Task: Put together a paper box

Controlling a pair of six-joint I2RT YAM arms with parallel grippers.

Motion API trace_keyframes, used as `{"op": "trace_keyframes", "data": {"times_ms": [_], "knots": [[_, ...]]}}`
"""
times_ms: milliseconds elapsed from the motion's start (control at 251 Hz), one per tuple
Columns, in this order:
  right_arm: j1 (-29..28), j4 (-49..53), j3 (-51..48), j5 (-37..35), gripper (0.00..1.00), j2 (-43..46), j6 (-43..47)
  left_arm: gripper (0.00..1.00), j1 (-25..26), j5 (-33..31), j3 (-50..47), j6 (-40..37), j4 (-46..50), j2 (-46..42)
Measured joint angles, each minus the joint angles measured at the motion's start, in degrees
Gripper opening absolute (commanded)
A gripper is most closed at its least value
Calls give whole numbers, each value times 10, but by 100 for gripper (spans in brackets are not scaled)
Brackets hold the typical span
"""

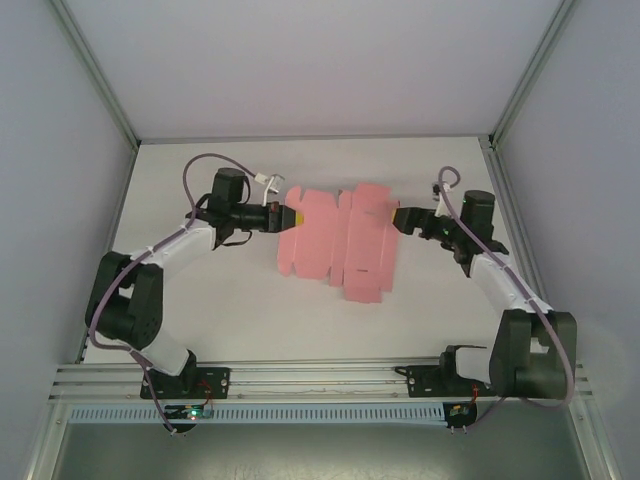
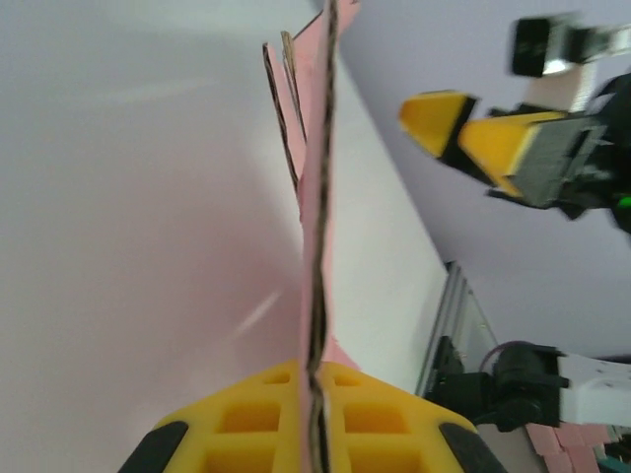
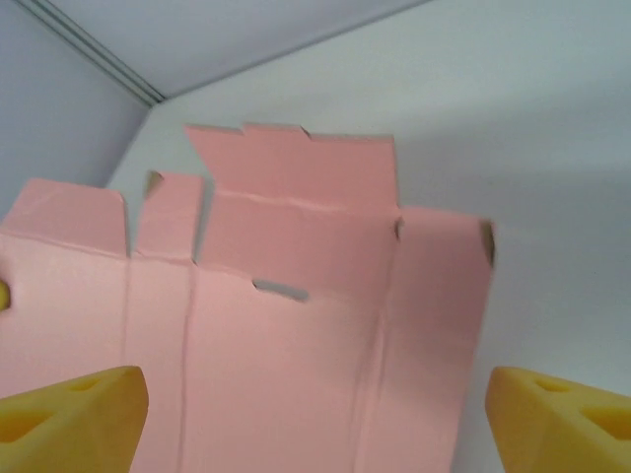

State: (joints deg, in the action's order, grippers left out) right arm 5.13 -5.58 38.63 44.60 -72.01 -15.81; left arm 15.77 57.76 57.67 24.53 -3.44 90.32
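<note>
The paper box (image 1: 340,245) is a flat pink die-cut sheet with flaps and tabs, in the middle of the white table. My left gripper (image 1: 290,217) is shut on the sheet's left edge. In the left wrist view its yellow fingers (image 2: 246,424) pinch the sheet (image 2: 317,197), seen edge-on. My right gripper (image 1: 400,218) is just off the sheet's right edge, open. In the right wrist view the yellow fingertips (image 3: 74,414) stand wide apart with the pink sheet (image 3: 296,335) beyond and between them, untouched. The right gripper (image 2: 463,128) also shows from the left wrist.
The white table (image 1: 200,320) is walled in by pale panels with aluminium posts (image 1: 100,80) at the back corners. A metal rail (image 1: 320,385) carrying both arm bases runs along the near edge. Bare table lies in front of and behind the sheet.
</note>
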Motion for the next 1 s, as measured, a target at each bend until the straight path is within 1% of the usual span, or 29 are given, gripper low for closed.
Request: {"op": "trace_keyframes", "data": {"times_ms": [100, 160, 255, 311, 391, 475, 539, 599, 627, 702, 750, 778, 866, 930, 998], "knots": [[40, -25, -36, 53, 89, 2, 0, 0, 0, 24, 2, 4, -25, -26], [64, -60, -65, 82, 89, -5, -9, 0, 0, 38, 5, 3, -30, -39], [94, -170, -117, 129, 89, -36, -57, 0, 2, 53, 12, 1, -34, -56], [105, -241, -139, 156, 87, -69, -92, 0, 4, 60, 16, 2, -37, -65], [108, -302, -144, 186, 82, -111, -127, 0, 8, 66, 19, 2, -45, -75], [101, -369, -145, 213, 82, -139, -166, 0, 15, 65, 23, 2, -48, -83], [92, -426, -148, 226, 82, -144, -196, 0, 18, 62, 26, 4, -49, -86], [81, -458, -149, 234, 80, -136, -213, 0, 19, 57, 27, 7, -49, -90], [73, -461, -149, 236, 79, -127, -215, 0, 19, 54, 27, 10, -52, -91], [51, -434, -142, 242, 69, -96, -196, 0, 19, 49, 27, 21, -64, -93], [36, -405, -131, 246, 59, -76, -179, 0, 19, 45, 27, 26, -67, -94], [30, -390, -125, 246, 55, -65, -169, 0, 19, 41, 27, 28, -69, -96], [25, -351, -121, 245, 51, -23, -150, 0, 19, 28, 27, 30, -68, -105], [25, -313, -121, 239, 50, 15, -128, 0, 20, 14, 27, 28, -63, -113], [25, -255, -118, 232, 42, 56, -94, 0, 21, -1, 26, 26, -61, -121]]}}
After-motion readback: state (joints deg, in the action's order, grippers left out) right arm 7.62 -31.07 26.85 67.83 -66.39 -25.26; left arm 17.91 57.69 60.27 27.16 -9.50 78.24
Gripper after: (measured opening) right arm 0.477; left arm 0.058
